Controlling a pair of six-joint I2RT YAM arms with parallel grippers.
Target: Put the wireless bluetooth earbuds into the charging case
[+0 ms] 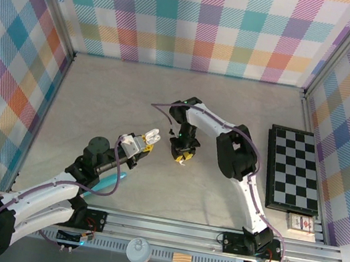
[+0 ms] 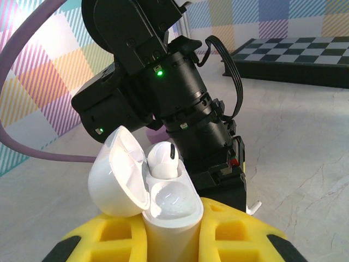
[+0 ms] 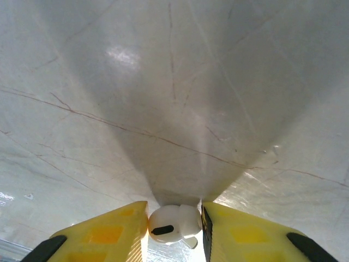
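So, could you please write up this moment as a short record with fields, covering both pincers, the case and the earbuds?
Left pincer: shut on the charging case, held upright
Case lid: open, swung back to one side
Seated earbud: white, standing in the far socket
Near socket: looks empty
Right pincer: closed on the loose earbud, white, low over the table
Background: chessboard at the table's right edge
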